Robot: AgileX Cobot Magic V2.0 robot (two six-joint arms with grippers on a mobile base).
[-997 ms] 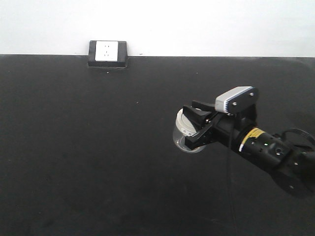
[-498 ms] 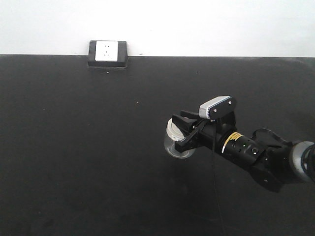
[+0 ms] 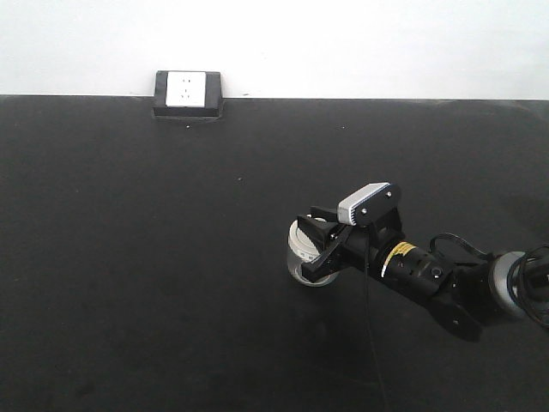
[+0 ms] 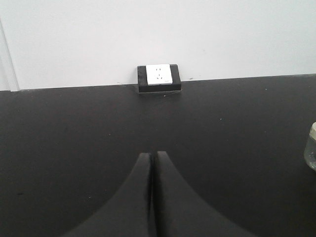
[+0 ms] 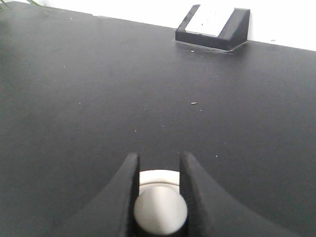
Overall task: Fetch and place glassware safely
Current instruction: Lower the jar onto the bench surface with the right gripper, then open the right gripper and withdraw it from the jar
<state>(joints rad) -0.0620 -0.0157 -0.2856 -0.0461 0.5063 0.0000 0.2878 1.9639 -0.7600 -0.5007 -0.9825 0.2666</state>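
Right wrist | jar [image 5: 159, 210] knob clamped between right end effector [image 5: 159, 173] fingers

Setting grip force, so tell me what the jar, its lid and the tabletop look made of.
Jar: clear glass by the look, see-through walls with faint glints.
Lid: off-white, matte, opaque; plastic or ceramic, cannot tell. The right gripper fingers flank its knob.
Tabletop: black, matte, speckled with dust; material unclear.
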